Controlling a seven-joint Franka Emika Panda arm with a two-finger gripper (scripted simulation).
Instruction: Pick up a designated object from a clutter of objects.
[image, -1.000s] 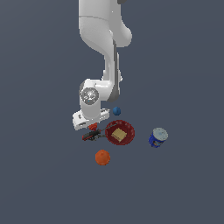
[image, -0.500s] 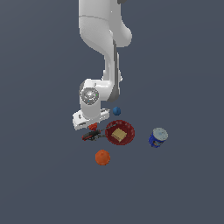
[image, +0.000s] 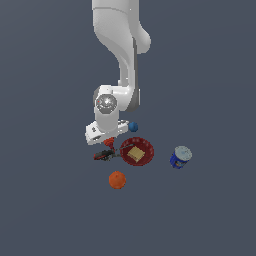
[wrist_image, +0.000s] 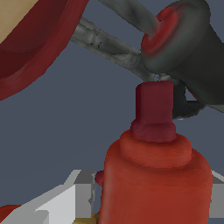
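The gripper (image: 107, 142) sits low with its fingers (wrist_image: 57, 203) flanking the red-orange tool (wrist_image: 155, 175), and lifting has begun.

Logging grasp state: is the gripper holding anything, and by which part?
Probably the red-orange tool, by its body behind the dark red nose; gripper fingers flank it.

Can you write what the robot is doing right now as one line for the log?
phase: lifting | gripper: around small red-orange drill-like tool | nearby: dark red round bowl, slim black-and-red tool
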